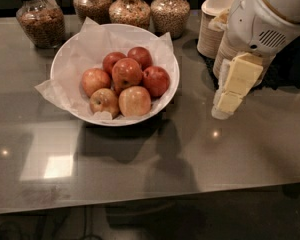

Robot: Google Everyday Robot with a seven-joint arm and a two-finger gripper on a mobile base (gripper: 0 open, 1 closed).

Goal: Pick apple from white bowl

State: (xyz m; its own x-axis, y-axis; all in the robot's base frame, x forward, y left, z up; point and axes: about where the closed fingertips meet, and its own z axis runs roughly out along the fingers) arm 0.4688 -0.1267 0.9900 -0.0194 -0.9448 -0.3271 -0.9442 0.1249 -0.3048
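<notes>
Here, the round, glossy, deep red apple (126,73) is sitting atop the heap in the middle of the wide, shallow white paper-lined bowl (171,95), touching paler yellow-pink apples (135,100). It is looking firm, fairly heavy and slick-skinned, probably best taken from above across its widest part. The robot's cream-padded gripper (233,91) is hanging well right of the bowl; it is fully open. Stacked tan paper bowls (212,31) are standing right of the bowl, glass jars of grains (40,21) behind it. The crowding apples may be hampering entry.
</notes>
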